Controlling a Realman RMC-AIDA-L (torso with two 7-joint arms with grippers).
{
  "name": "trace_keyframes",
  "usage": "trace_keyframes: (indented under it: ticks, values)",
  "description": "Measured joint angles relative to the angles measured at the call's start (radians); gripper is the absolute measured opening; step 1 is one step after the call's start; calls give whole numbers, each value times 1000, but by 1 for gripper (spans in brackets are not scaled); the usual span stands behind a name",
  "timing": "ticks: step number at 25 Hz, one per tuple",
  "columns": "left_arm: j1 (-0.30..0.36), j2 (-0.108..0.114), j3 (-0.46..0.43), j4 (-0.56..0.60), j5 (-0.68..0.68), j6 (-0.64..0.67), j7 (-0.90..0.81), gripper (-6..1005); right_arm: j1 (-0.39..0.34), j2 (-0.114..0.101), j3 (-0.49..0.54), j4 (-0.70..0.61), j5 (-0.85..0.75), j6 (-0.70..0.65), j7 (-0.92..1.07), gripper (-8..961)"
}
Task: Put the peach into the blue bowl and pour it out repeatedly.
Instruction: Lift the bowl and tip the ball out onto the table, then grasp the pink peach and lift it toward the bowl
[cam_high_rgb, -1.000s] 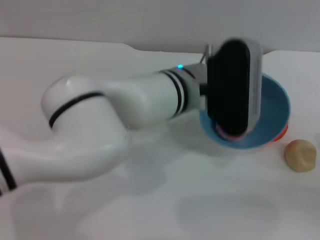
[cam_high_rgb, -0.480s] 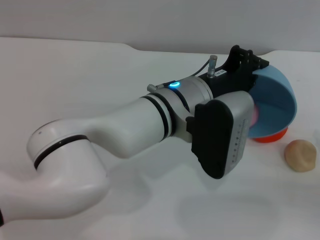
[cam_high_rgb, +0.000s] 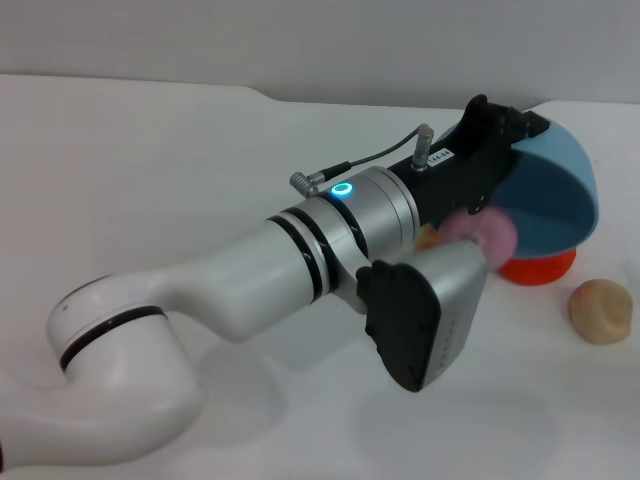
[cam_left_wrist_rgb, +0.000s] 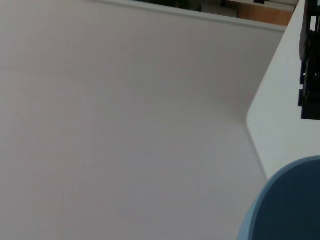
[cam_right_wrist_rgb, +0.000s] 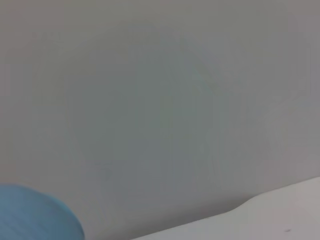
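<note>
1. The left gripper (cam_high_rgb: 500, 135) is a black block at the rim of the blue bowl (cam_high_rgb: 560, 200) – its fingertips are hidden, so their grip cannot be made out.
2. The peach (cam_high_rgb: 485, 235) is a blurred pink shape at the bowl's mouth; whether it touches the bowl cannot be told.
3. An orange fruit (cam_high_rgb: 540, 268) shows only as a sliver under the bowl.
4. Both wrist views catch just a cropped blue edge of the bowl – nothing more of it.
5. The right gripper is out of frame.
</note>
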Motion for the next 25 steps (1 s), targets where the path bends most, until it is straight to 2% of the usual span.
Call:
trace_keyframes:
  ticks: [6,9,14,17,21,22,25]
  values:
    - [2,-1,7,-16,-45,-38,30,-1,5,0,-1,2,0,1,0,656]
    - [-5,-1,8,-18,-158,-40,-4,-2,7,1,-1,4,0,1,6,655]
    - [-33,0,4,-22,-420,-39,-140,-1,16,-3,-1,4,4,-6,95,655]
    - [-44,5,-12,-14,-585,-29,-258,-1,18,-8,-14,-51,-34,-26,216,655]
    - [-50,10,-32,-5,-685,-10,-387,-1,20,-12,-15,-116,-125,-53,313,654]
    - [-50,11,-44,-3,-694,4,-421,-1,27,-12,-15,-168,-192,-67,390,654]
    - [-58,10,-105,7,-705,114,-554,-1,35,-13,-15,-210,-251,-78,456,654]
